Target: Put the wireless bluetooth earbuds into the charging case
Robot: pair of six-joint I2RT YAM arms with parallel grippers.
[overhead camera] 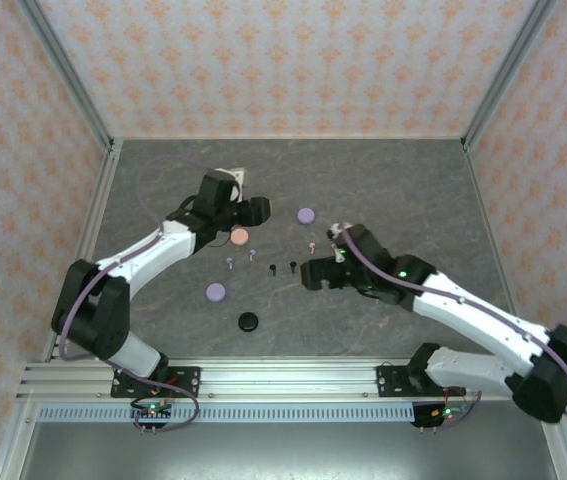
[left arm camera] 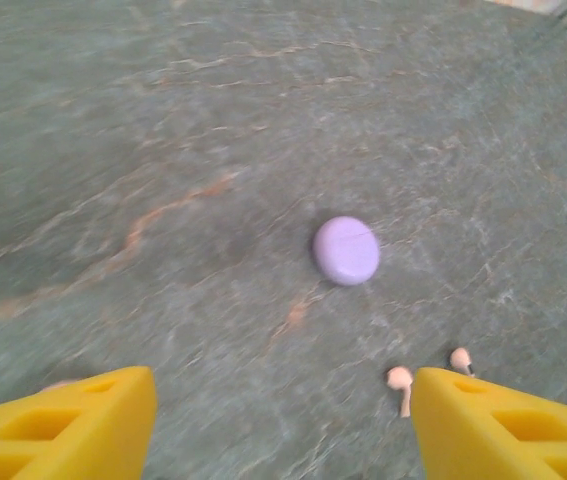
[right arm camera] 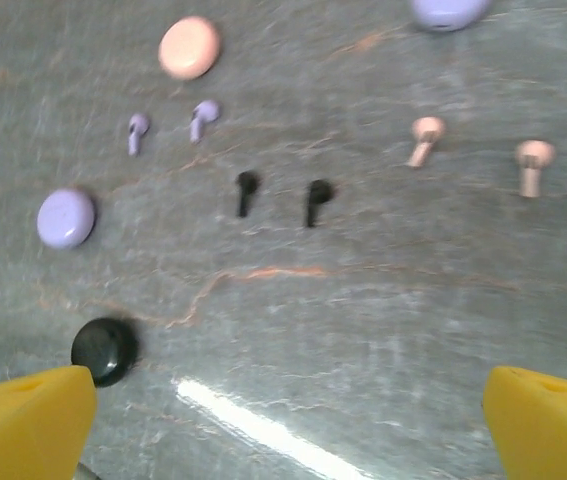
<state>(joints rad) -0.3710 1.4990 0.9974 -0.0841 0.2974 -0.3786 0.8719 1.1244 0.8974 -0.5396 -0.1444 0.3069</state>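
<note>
1. We see bare table [overhead camera: 393,170] along the far side, open for passing.
2. The earbuds [right arm camera: 247,190] lie in a loose row between both arms, with narrow gaps between them.
3. A black disc [right arm camera: 103,350] sits on the table, well clear of the right gripper [right arm camera: 290,390].

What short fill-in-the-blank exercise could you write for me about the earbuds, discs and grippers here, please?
1. The earbud pair farthest right in the right wrist view is ___ in colour.
2. The disc nearest the near edge of the table is ___ in colour.
3. The left gripper and the right gripper both stand ___, holding nothing.
4. The number of black earbuds lying there is ___.

Missing words: pink; black; open; two.
</note>
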